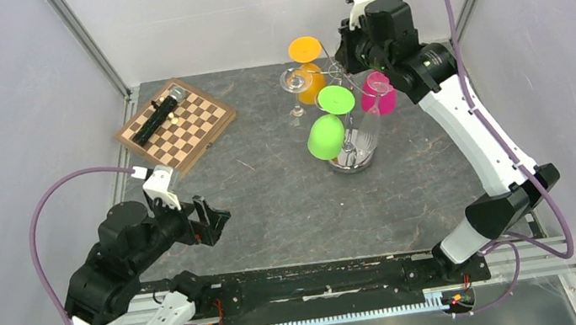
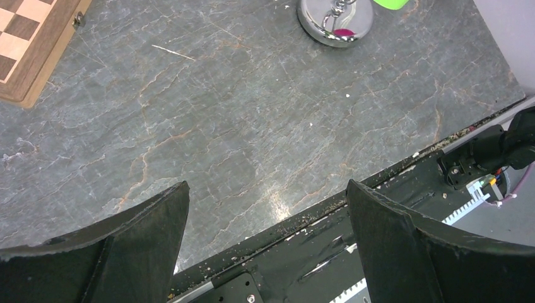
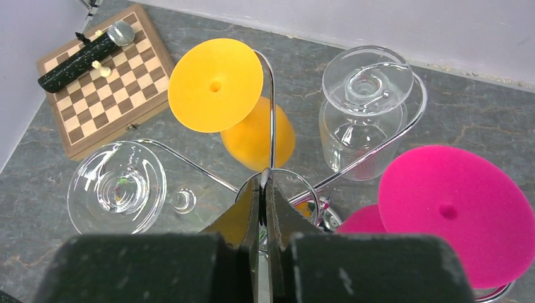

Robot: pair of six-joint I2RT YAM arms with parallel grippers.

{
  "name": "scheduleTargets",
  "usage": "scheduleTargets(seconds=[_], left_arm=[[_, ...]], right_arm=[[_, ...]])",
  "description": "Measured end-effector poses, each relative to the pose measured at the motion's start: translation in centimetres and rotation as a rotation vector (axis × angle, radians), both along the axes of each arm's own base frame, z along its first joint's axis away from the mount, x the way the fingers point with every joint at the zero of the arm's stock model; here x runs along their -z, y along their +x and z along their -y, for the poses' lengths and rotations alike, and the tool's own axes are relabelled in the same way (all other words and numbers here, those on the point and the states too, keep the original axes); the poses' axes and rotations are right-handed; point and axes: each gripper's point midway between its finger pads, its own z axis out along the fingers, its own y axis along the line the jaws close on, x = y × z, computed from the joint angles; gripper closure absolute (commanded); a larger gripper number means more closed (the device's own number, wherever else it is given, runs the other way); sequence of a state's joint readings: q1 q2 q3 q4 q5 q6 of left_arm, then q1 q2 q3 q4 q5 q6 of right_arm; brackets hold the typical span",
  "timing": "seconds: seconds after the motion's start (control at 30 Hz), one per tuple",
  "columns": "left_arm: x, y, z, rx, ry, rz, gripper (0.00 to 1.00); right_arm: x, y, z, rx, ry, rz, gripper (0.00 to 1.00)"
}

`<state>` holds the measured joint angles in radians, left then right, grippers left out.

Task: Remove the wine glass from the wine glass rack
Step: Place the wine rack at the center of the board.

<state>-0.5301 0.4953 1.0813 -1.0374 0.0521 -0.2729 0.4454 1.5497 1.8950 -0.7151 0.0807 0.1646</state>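
Two idle things sit at far left: a wooden chessboard (image 1: 176, 127) with a black microphone (image 1: 156, 119) lying across it. Just in front of them the left gripper (image 2: 266, 185) hovers over the slate-textured table (image 1: 275, 215), jaws spread wide and holding nothing. At centre stands the wine glass rack (image 1: 351, 164), polished chrome wire on a domed base. Six glasses hang from its scrolled arms, bowls down and flat feet up: a clear glass (image 3: 117, 186), an orange glass (image 3: 216, 85), a green glass (image 1: 325, 136), a second clear glass (image 3: 366, 95), a pink glass (image 3: 451, 214) and a third clear glass. Each looks light, rigid, smooth and slippery; the clear ones are likely brittle, the coloured ones possibly plastic. The thin stem just under the foot seems the safest hold, with the glass slid outward along its wire slot. The right gripper (image 3: 265, 183) is above the rack's top loop, jaws closed; whether they pinch the wire I cannot tell.
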Motion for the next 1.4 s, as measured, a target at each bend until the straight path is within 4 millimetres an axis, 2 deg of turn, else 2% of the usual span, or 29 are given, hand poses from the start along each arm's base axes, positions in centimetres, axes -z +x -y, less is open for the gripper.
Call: scheduleTargets(seconds=[0.3,0.83,1.2,1.4], left_arm=[[0.1,0.1,0.0,-0.001,0.002,-0.003,0.00],[0.0,0.2,-0.3,-0.017,0.008,0.002,0.00],[0.0,0.2,-0.3,-0.020,0.008,0.004,0.00],[0.0,0.2,-0.3,-0.020,0.008,0.004,0.00]], right_arm=[[0.6,0.0,-3.2,-0.039,-0.018,0.008,1.00],[0.3,-0.7,-8.7,-0.122,-0.039,0.059,1.00],[0.4,-1.2,-9.6,-0.134,-0.062,0.071,1.00],[0.5,-1.5,-9.1,-0.129,-0.064,0.103,1.00]])
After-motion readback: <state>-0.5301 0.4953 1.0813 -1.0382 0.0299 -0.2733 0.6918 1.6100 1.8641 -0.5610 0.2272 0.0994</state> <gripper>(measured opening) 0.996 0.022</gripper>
